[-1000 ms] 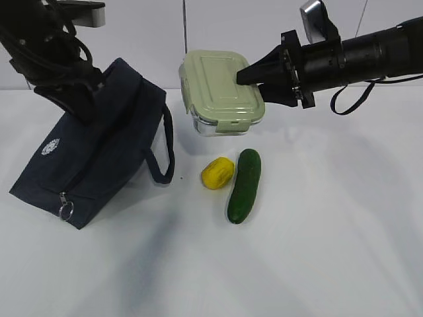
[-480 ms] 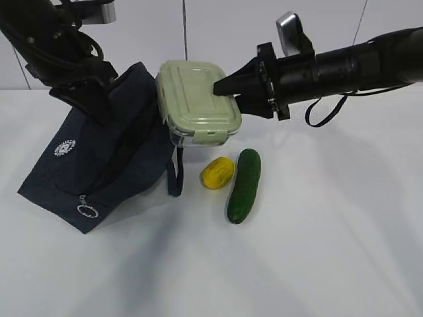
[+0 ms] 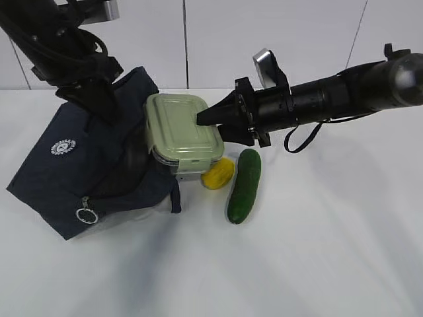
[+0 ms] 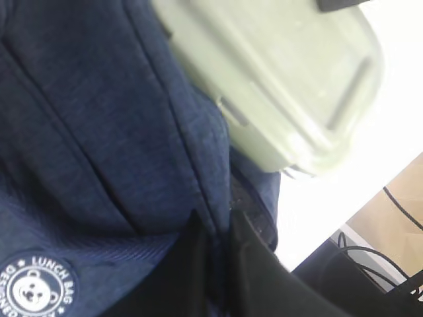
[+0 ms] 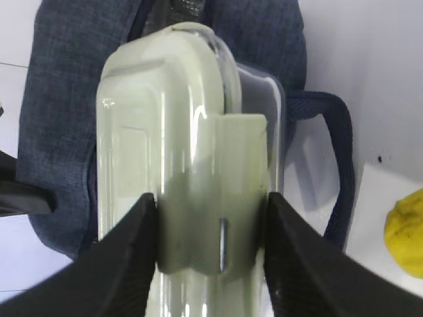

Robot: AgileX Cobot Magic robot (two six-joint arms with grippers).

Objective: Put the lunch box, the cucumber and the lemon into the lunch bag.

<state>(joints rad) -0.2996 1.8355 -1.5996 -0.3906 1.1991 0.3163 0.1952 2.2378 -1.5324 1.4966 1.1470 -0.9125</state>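
- Exterior view: across the last second your right gripper (image 3: 201, 119) has carried the lunch box (image 3: 182, 134) leftward and down, from above the lemon (image 3: 218, 172) to the mouth of the lunch bag (image 3: 79, 172).
- Meaning, as I judge it: insertion is beginning; 1 of 3 items is at the opening, none yet inside.
- Right gripper (image 5: 210, 251): closed partway, both fingers clamped on the box's short end at the lid latch.
- Left gripper (image 4: 218, 231): you have it pinched closed on the bag's fabric edge, holding the opening up.
- The lemon and cucumber (image 3: 244, 185) lie close together on the table (image 3: 330, 231), just beside the bag.
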